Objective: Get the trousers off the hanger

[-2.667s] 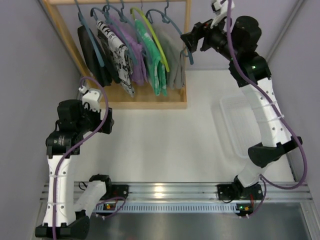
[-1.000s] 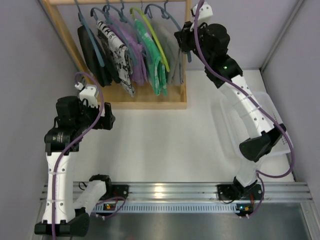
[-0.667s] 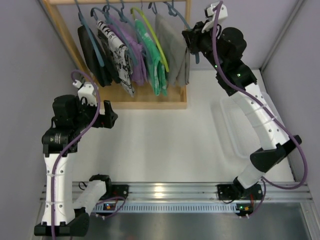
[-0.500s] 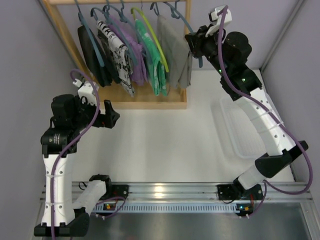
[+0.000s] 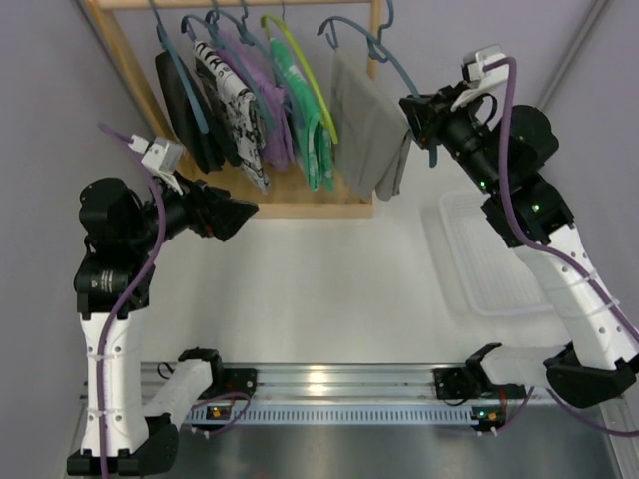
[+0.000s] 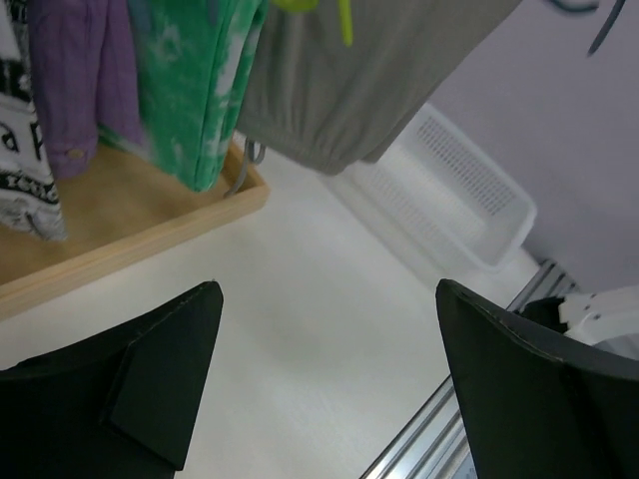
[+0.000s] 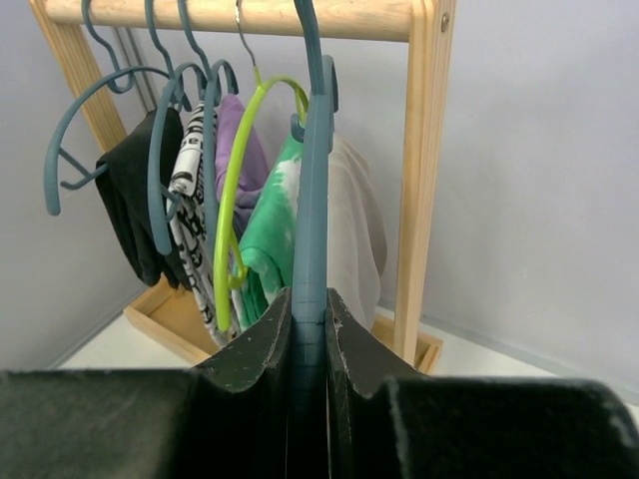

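Observation:
The grey trousers [image 5: 367,130] hang folded over a blue hanger [image 5: 384,55], held out to the right of the other clothes. My right gripper [image 5: 411,115] is shut on the hanger's right arm; in the right wrist view its jaws [image 7: 309,296] clamp the blue hanger [image 7: 316,180], with the grey trousers [image 7: 355,239] behind. My left gripper [image 5: 250,210] is open and empty, left of the trousers and pointing toward them. In the left wrist view the trousers [image 6: 369,70] hang above and beyond the left gripper [image 6: 327,289], well apart from its fingers [image 6: 150,379].
The wooden rack [image 5: 300,208] holds black, patterned, purple and green garments [image 5: 305,120] on blue and lime hangers. A white plastic basket [image 5: 489,259] lies on the table at the right. Walls close in on both sides.
My right gripper has pulled the hanger with the trousers to the right and nearer, away from the other clothes. My left arm has lifted and swung its open gripper toward the trousers.

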Robot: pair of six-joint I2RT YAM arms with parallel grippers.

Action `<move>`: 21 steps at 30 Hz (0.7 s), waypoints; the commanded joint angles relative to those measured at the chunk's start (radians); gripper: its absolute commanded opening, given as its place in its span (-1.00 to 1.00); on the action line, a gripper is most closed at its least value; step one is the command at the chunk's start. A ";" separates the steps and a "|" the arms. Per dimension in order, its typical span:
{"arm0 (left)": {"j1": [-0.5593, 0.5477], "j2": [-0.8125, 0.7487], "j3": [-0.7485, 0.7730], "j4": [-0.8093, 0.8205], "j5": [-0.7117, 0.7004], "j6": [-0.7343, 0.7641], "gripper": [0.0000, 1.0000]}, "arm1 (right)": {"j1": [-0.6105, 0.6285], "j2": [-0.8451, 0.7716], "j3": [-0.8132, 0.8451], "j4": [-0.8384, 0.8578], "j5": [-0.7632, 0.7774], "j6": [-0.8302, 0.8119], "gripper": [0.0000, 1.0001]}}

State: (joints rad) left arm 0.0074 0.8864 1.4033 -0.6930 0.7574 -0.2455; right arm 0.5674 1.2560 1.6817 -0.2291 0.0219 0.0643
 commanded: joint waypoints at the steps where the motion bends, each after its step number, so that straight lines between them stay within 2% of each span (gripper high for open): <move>1: -0.001 0.045 0.028 0.286 0.109 -0.274 0.88 | 0.014 -0.111 -0.020 0.108 -0.010 -0.006 -1.00; 6: -0.052 0.118 -0.015 0.560 0.125 -0.551 0.88 | 0.014 -0.210 -0.163 0.108 0.032 0.032 -1.00; 10: -0.147 0.161 -0.040 0.731 0.061 -0.670 0.89 | 0.015 -0.280 -0.240 0.106 0.036 0.060 -1.00; 14: -0.271 0.210 -0.006 0.780 -0.024 -0.707 0.93 | 0.014 -0.325 -0.293 0.091 0.058 0.092 -1.00; 21: -0.484 0.397 0.135 0.793 -0.104 -0.762 0.90 | 0.014 -0.383 -0.399 0.109 0.072 0.160 -1.00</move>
State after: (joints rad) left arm -0.3931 1.2240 1.4555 0.0036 0.7139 -0.9543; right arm 0.5674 0.9199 1.2728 -0.2638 0.0685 0.1688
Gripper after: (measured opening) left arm 0.953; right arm 0.133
